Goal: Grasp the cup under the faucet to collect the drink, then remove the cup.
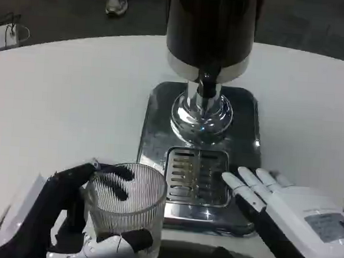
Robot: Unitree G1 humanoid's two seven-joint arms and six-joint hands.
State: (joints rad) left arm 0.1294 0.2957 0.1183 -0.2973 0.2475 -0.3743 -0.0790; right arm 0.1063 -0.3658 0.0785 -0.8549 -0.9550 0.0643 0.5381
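Note:
A clear ribbed glass cup [126, 211] is held up above the white table at the lower left, just left of the drip tray [195, 176]. My left hand [74, 216] grips it, black fingers wrapped behind the cup and the thumb across its front base. The cup looks empty. The drink dispenser [209, 31], dark with a silver band, stands at the top centre on a chrome base [201, 116], its black faucet [206, 84] hanging above the slotted drip tray. My right hand [284, 210] is held up at the tray's right edge, fingers straight and apart, holding nothing.
The round white table [61, 103] stretches left and right of the dispenser base. Its far edge curves across the top, with dark floor and someone's shoes [116, 1] beyond. A white object [4, 34] lies on the floor at the far left.

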